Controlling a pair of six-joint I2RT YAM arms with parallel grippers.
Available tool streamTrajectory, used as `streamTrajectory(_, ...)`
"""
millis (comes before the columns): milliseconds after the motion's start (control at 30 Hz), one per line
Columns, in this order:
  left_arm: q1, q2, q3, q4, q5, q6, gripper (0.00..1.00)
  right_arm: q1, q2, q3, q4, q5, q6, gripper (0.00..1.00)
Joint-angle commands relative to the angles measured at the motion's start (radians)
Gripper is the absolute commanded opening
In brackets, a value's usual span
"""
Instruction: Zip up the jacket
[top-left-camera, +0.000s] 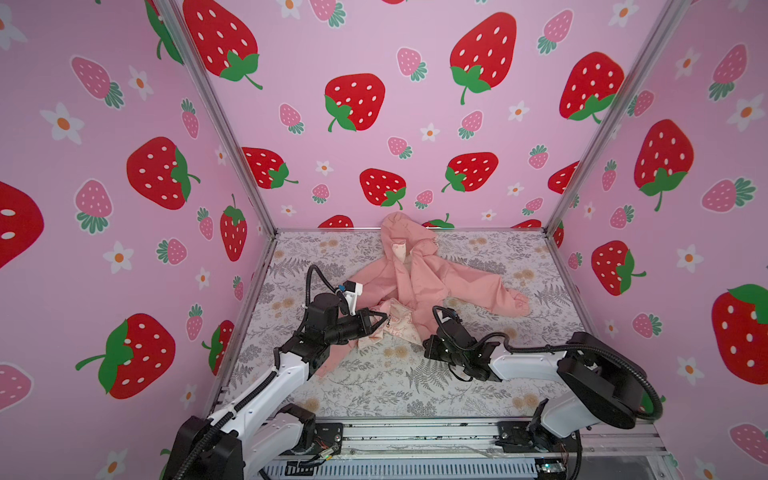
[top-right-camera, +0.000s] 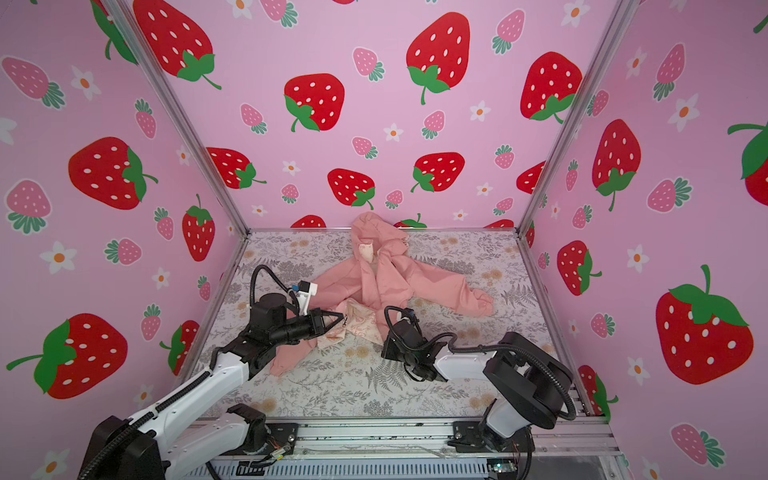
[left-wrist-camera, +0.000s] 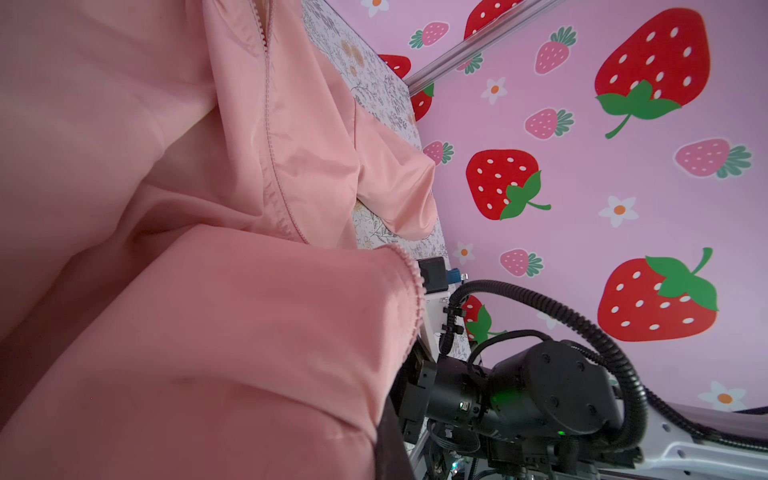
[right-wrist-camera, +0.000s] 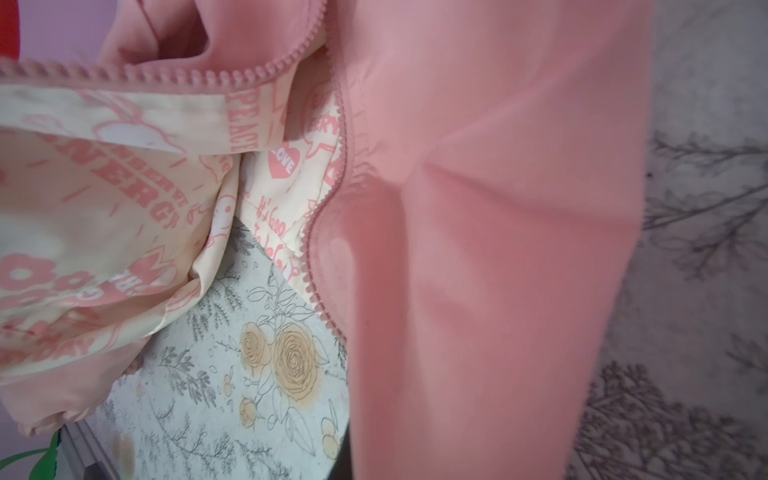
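Note:
The salmon-pink jacket (top-left-camera: 419, 278) (top-right-camera: 376, 278) lies unzipped in the middle of the table, hood toward the back wall, one sleeve stretched right. Its left front panel is folded back, showing cream printed lining (top-left-camera: 397, 322) (right-wrist-camera: 104, 187). My left gripper (top-left-camera: 385, 319) (top-right-camera: 343, 319) is shut on that panel's edge. My right gripper (top-left-camera: 424, 343) (top-right-camera: 383, 350) is shut on the other front panel's lower edge. Both rows of zipper teeth (right-wrist-camera: 266, 72) (left-wrist-camera: 270, 145) run apart. Pink fabric (left-wrist-camera: 208, 311) (right-wrist-camera: 478, 249) drapes over the jaws in both wrist views.
The floral table (top-left-camera: 374, 386) (top-right-camera: 332, 386) is boxed in by strawberry-print walls (top-left-camera: 374, 104) with metal corner posts (top-left-camera: 216, 112). A metal rail (top-left-camera: 415, 432) runs along the front edge. The right arm's wrist (left-wrist-camera: 540, 395) shows in the left wrist view.

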Motion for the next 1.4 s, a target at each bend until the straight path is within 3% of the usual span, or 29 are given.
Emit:
streamTrajectory(0,0.011,0.015,0.075,-0.048,0.044,0.062,0.00,-0.017,-0.017,-0.002,0.025,-0.060,-0.081,0.00)
streamTrajectory(100,0.015,0.029,0.064,0.030,0.095,0.034,0.00,-0.018,-0.061,-0.073,0.200,-0.099,-0.107,0.00)
streamTrajectory(333,0.019,0.122,0.089,0.151,0.216,-0.017,0.00,-0.068,-0.076,-0.076,0.259,-0.186,-0.120,0.00)
streamTrajectory(700,0.019,0.108,0.079,0.231,0.234,-0.044,0.00,-0.110,-0.108,-0.080,0.350,-0.303,-0.121,0.00)
streamTrajectory(900,0.019,0.114,0.056,0.384,0.262,-0.131,0.00,-0.118,-0.145,-0.029,0.377,-0.354,-0.083,0.00)
streamTrajectory(1200,0.019,0.079,0.062,0.497,0.273,-0.174,0.00,-0.120,-0.292,0.068,0.270,-0.204,-0.028,0.00)
streamTrajectory(1367,0.020,0.072,0.072,0.511,0.281,-0.191,0.00,-0.132,-0.333,0.081,0.344,-0.204,-0.023,0.00)
